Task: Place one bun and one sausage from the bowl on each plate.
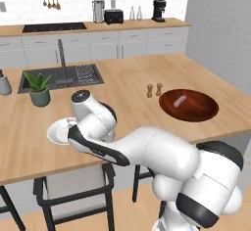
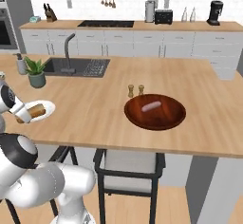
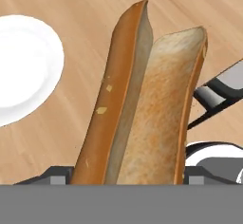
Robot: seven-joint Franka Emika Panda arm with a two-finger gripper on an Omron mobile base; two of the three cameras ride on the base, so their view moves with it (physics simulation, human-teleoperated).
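Bun (image 3: pixel 142 109), a split golden-brown roll, sits clamped in my gripper (image 3: pixel 128 180); releasing short of the round white plate (image 3: pixel 23 66) drops it on wood.

One sausage (image 1: pixel 180 101) lies in the bowl (image 1: pixel 188 105).
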